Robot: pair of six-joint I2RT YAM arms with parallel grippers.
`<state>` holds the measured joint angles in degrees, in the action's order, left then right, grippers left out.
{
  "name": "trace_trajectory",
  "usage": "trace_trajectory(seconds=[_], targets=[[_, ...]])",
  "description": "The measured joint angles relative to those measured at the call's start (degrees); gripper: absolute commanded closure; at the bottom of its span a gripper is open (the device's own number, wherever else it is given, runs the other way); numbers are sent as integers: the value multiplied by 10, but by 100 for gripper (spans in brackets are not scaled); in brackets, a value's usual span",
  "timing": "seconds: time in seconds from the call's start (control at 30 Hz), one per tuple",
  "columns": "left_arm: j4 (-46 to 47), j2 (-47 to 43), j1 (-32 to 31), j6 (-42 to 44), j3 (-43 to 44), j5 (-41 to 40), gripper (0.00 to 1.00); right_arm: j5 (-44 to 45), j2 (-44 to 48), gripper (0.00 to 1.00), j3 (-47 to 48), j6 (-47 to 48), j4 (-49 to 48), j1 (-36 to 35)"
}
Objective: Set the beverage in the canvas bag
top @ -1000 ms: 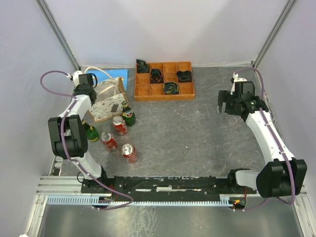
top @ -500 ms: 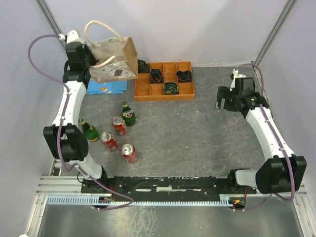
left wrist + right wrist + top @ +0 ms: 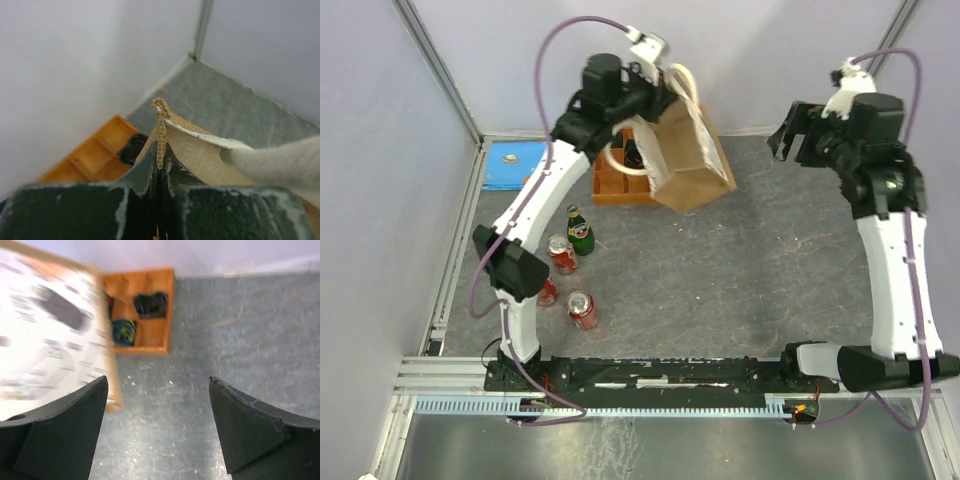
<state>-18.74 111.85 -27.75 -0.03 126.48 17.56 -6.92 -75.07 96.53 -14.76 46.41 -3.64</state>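
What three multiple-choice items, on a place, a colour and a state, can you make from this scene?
1. Where is the canvas bag? A. in the air near the orange tray; B. lying inside it; C. out of view.
2. What colour are the cans near the green bottle? A. blue; B. yellow; C. red.
3. How is the right gripper? A. shut on a can; B. open, empty; C. shut on a handle.
Answers: 1 A, the left gripper holds it up by its edge; 2 C, red bodies show from above; 3 B, its jaws stand wide with nothing between.
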Motion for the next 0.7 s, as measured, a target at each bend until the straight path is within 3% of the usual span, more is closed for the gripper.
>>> trace_trajectory(seconds=[0.1,0.23,0.47,0.7], targets=[[-31,38,-41,12,18,5,97,-15,33,14,71,-4,29,0],[-61,81,-75,28,34,-15,97,-29,92,14,88,-6,66,-9],[-99,170,-103,33,133,-52,97,-49,190,15,-37,-35,89,-38],[-114,178,-105,32,139,-55,97,9,146,15,-96,-40,76,-133]])
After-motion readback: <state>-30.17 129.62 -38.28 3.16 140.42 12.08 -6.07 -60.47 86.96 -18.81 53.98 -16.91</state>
